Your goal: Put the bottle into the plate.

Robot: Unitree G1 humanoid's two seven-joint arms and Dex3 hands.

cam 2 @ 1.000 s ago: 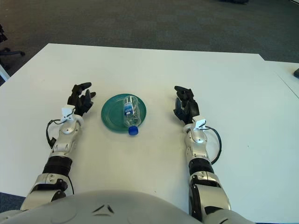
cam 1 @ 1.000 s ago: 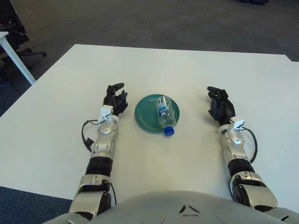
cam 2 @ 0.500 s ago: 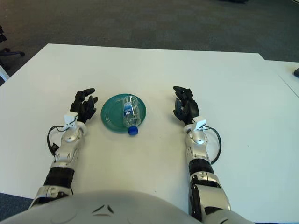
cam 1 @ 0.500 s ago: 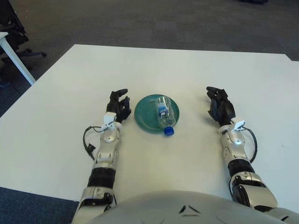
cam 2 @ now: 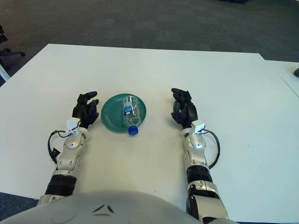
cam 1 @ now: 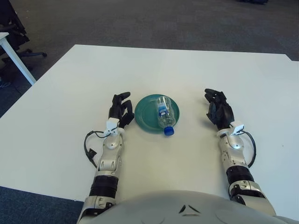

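You can't read the bottle's label (cam 1: 162, 111), and the surface's near edge (cam 1: 42, 192) disappears behind the robot's torso (cam 1: 187, 207).

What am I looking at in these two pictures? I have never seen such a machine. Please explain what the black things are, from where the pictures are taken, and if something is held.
This is a humanoid robot, seen through a stereo camera on its own head that looks down at a white table. The two pictures are its left eye and right eye views, so both show one scene from slightly different places. The grey curve at the bottom is its body.

The black things are its hands on silver arms. The left hand shows just left of a green plate. The right hand shows further to the right of the plate, apart from it. Both have relaxed fingers and hold nothing.

A clear plastic bottle lies on its side on the plate. Its blue cap sticks out over the near rim, toward the robot.
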